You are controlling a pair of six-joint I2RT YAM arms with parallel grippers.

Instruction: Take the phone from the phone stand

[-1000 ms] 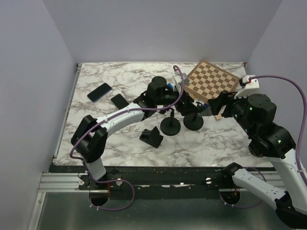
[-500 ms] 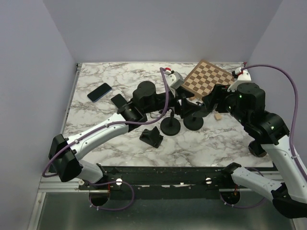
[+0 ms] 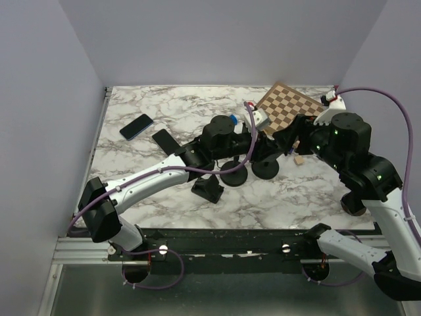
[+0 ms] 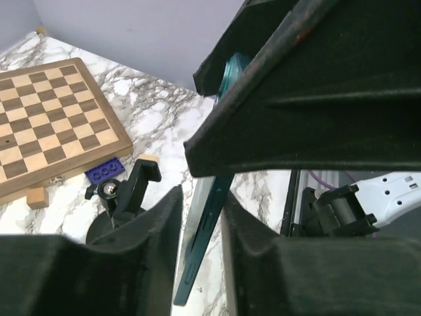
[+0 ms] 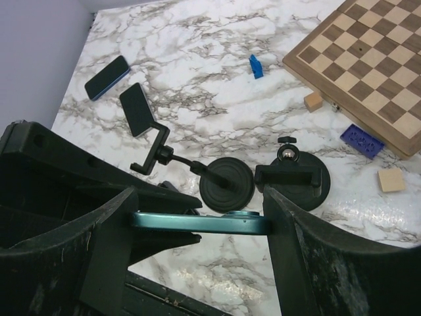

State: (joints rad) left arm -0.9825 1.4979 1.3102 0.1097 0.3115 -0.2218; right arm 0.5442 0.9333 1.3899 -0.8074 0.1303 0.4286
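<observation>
The phone [image 5: 197, 222] is teal and seen edge-on, held in the air above the table, clear of both stands. My right gripper [image 5: 198, 212] is shut on it, one finger at each end. My left gripper [image 4: 200, 197] has its jaws around the same phone [image 4: 207, 224], one against each flat face. In the top view the two grippers meet, left gripper [image 3: 253, 141] and right gripper [image 3: 279, 138], and they hide the phone. Below stand two black phone stands with round bases, one [image 5: 227, 184] with a long clamp arm, the other [image 5: 293, 178] with an empty clamp.
A chessboard [image 3: 289, 110] lies at the back right, with wooden blocks [image 5: 392, 179] and blue pieces [image 5: 361, 140] beside it. Two other phones [image 3: 136, 126] [image 3: 164, 139] lie flat at the back left. A small black holder [image 3: 208, 189] sits near the front.
My left gripper has risen a little beside the right gripper and narrowed its jaws onto the phone. The right arm has barely moved since half a second ago.
</observation>
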